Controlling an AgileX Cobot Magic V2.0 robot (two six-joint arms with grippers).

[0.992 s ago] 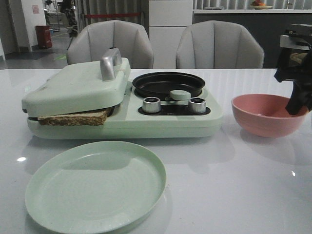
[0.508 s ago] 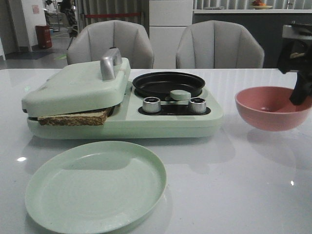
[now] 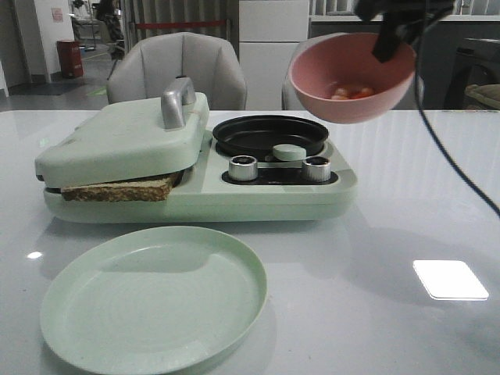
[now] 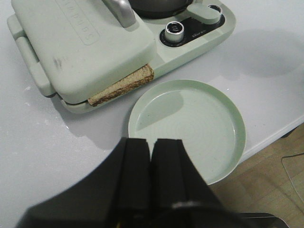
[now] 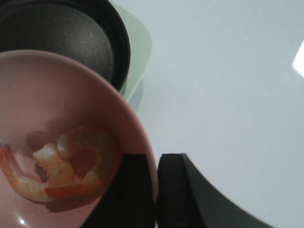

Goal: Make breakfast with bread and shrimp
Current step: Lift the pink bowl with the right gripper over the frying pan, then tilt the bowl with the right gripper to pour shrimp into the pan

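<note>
My right gripper [image 5: 156, 164] is shut on the rim of a pink bowl [image 3: 351, 74] and holds it tilted in the air above the right side of the black round pan [image 3: 270, 134]. Curled pink-orange shrimp [image 5: 61, 166] lie inside the bowl, also seen in the front view [image 3: 351, 92]. A slice of brown-crusted bread [image 3: 117, 189] sticks out from under the closed lid of the pale green breakfast maker [image 3: 125, 137]; it also shows in the left wrist view [image 4: 124, 85]. My left gripper [image 4: 150, 145] is shut and empty, above the table near the green plate [image 4: 190, 118].
The empty pale green plate [image 3: 152, 297] lies at the table's front left. The maker has two silver knobs [image 3: 243, 167] and a lid handle [image 3: 176, 100]. Two grey chairs [image 3: 176, 66] stand behind the table. A bright light patch [image 3: 451, 279] lies on the table at right.
My right gripper has lifted the pink bowl off the table at the right and carried it up and left, above the pan, tilted. The left gripper's motion cannot be judged.
</note>
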